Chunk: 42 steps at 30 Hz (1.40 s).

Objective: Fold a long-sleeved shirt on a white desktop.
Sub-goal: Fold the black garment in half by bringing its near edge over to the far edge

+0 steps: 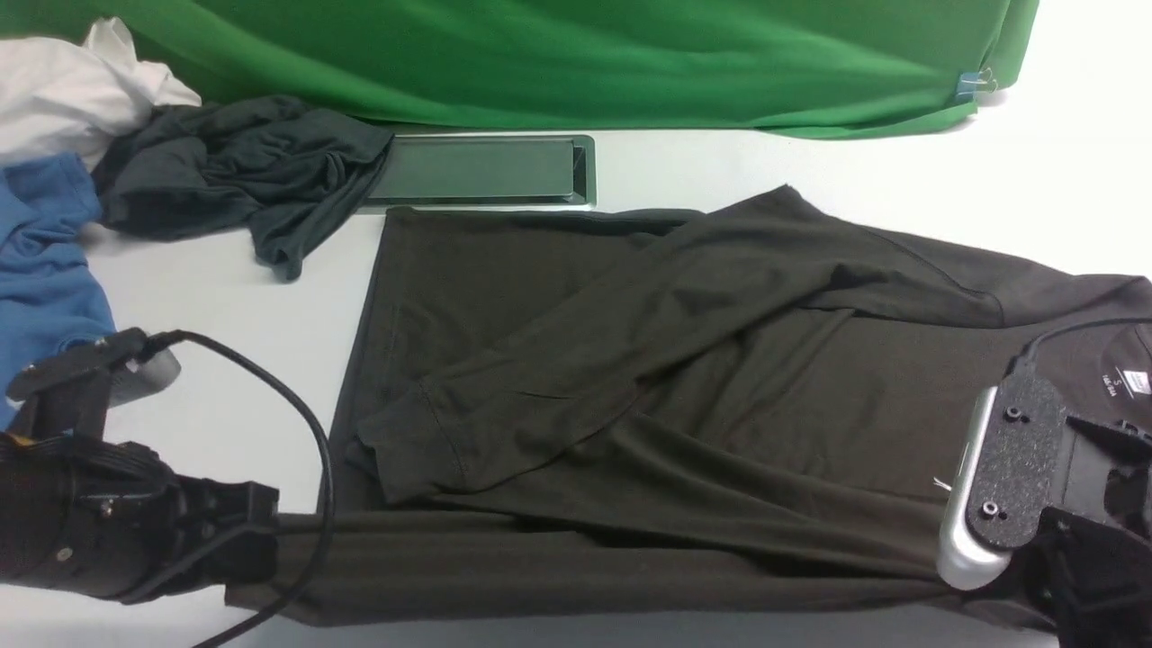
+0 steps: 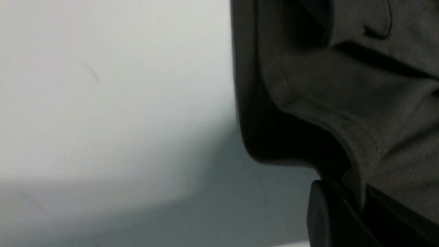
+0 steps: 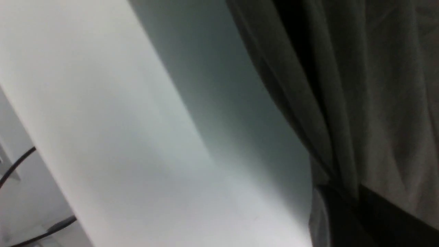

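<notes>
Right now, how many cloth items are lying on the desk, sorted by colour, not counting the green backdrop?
Dark olive-brown: 1, the long-sleeved shirt
Charcoal: 1, the grey garment
Blue: 1, the blue garment
White: 1, the white cloth
Total: 4

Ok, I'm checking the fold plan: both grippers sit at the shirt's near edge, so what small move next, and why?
Probably raise both slightly together, starting to carry that edge toward the far side: the left gripper and right gripper are shut on the long-sleeved shirt, whose sleeves lie across its body.
</notes>
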Tool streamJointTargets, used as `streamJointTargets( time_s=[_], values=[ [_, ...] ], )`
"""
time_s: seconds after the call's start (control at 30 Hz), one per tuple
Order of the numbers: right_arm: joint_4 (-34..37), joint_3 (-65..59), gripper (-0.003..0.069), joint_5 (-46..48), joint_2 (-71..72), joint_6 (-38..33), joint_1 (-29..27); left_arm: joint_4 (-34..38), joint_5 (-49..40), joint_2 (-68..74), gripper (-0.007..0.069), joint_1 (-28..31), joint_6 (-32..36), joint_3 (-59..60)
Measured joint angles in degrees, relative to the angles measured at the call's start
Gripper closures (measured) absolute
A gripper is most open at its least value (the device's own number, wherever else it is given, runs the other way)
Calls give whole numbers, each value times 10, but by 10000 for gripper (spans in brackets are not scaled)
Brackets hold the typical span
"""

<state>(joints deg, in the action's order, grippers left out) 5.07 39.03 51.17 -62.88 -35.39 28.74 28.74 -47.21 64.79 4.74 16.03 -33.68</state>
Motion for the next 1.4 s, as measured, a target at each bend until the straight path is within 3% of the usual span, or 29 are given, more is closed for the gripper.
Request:
streamJointTargets(
  time_s=[0.43, 0.83, 0.93, 1.1, 1.23, 1.3, 1.33, 1.4],
  values=[
    [-106, 137, 627, -92, -96, 18, -12, -2, 39, 81, 596, 0, 3, -181],
    [-104, 354, 627, -125, -322, -68, -121, 4, 45, 334, 596, -1, 23, -473],
    [-101, 402, 627, -201, -406, -106, -142, 12, 111, 449, 591, -15, 26, -568],
    [-105, 411, 603, -325, -491, -89, -161, -2, 229, 555, 537, -41, 27, -627],
    [-108, 411, 440, -351, -536, -67, -167, -17, 227, 629, 368, -53, 25, -688],
    [-109, 411, 286, -350, -530, -32, -168, -26, 186, 635, 260, -53, 21, -711],
    [-109, 411, 274, -349, -528, -25, -168, -28, 182, 635, 237, -53, 21, -713],
    [-110, 411, 138, -307, -493, 26, -168, -56, 124, 624, 93, -52, 21, -740]
  ],
)
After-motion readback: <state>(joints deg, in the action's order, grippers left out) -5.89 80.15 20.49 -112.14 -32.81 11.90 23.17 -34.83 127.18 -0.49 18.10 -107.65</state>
